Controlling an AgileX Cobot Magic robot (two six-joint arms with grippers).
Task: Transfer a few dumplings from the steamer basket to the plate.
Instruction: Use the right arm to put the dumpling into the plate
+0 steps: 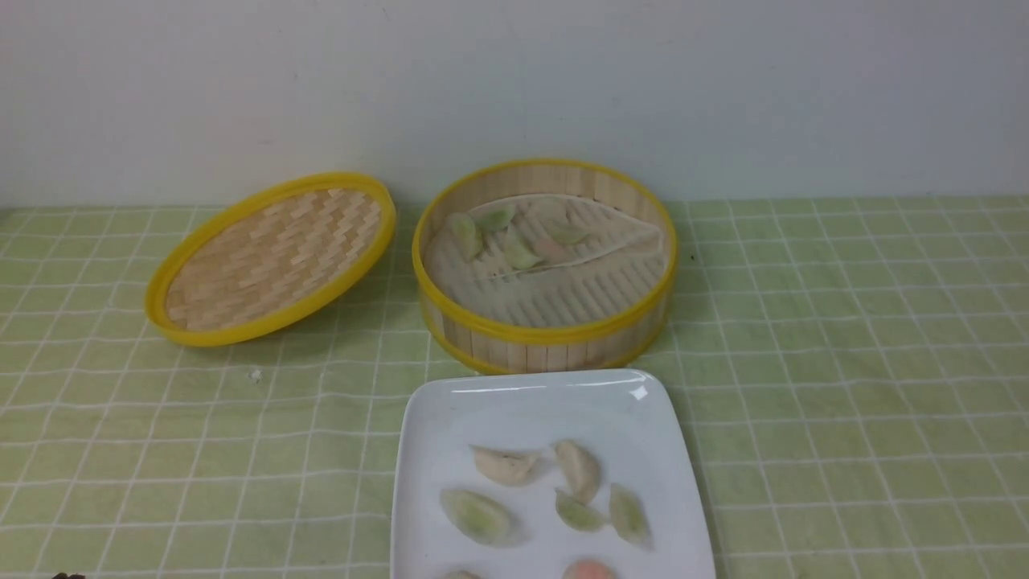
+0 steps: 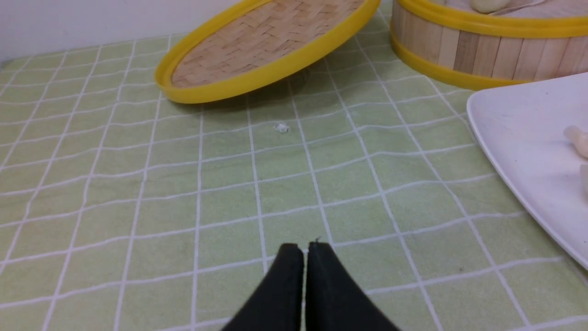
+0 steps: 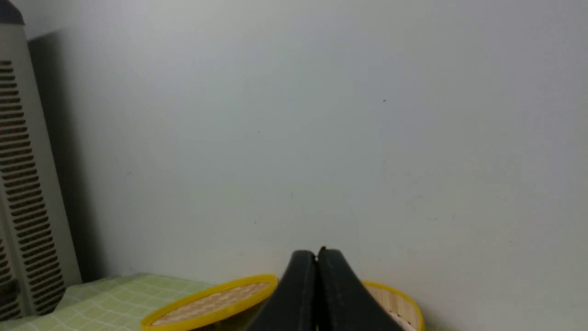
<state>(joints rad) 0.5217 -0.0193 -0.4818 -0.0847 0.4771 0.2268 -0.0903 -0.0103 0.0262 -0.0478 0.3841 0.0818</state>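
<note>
Glossy square plate (image 1: 555, 410) bears crescent dumplings (image 1: 576, 469) before the slatted bamboo steamer basket (image 1: 547, 330); both black claws pressed closed, empty.

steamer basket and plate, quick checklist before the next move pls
1. Lid off the steamer basket, tilted beside it: ok.
2. Dumplings left in the basket: ok, several on the liner.
3. Plate in front of the basket with free space at its far end: ok.
4. Left claw free: ok, shut on nothing above the cloth.
5. Right claw free: ok, shut on nothing, raised, facing the wall.
6. Claw opened for a pick: not ok, both shut.
</note>
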